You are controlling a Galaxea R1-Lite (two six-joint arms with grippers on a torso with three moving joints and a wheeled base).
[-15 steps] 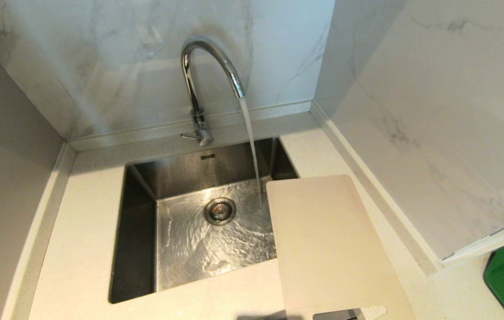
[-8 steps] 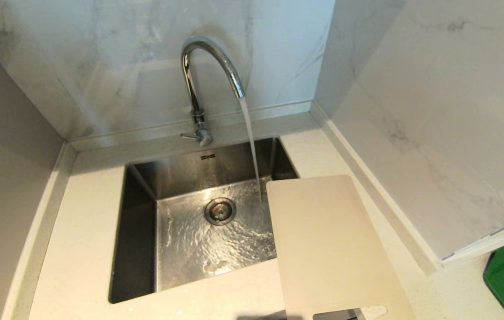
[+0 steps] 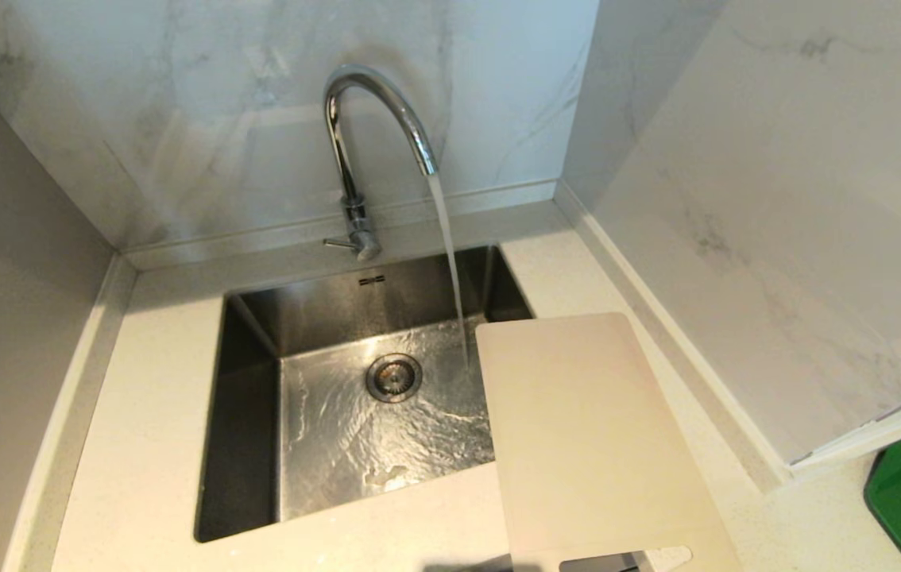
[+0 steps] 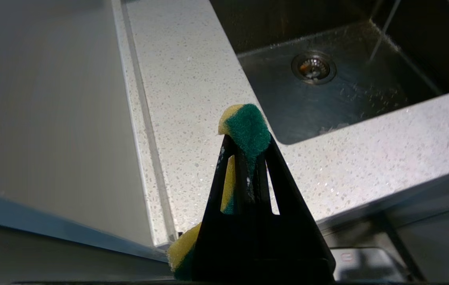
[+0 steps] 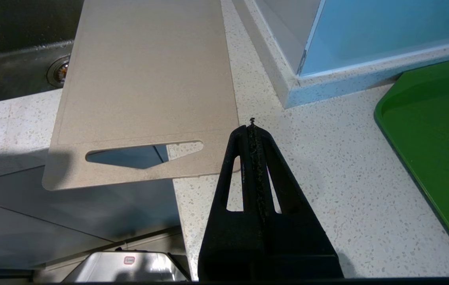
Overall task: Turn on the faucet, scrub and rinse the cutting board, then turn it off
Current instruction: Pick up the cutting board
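We are looking at the sink (image 3: 244,445) with the faucet (image 3: 375,119) behind its back rim and water running from the spout onto the basin floor, so we are judging the tap step done and the scrubbing not yet begun. The cutting board (image 3: 585,437) is lying flat on the counter (image 3: 141,413) at the sink's right side, its far left corner hanging over the basin just beside the falling stream, its long axis running from the sink's back right corner toward the counter's front edge, and its handle cutout poking out past that front edge. Our left gripper (image 4: 246,134) is hanging off the sink's front left corner with its jaws clamped on a yellow and green sponge (image 4: 248,128). Our right gripper (image 5: 253,128) is sitting off the counter's front edge, right of the sink, jaws pressed together on nothing, with the board's handle end just beside its tips. So the right arm is nearer the board, while the sponge must be crossing the sink's whole width rightward to reach it, and we are reckoning that the coming move turns on this
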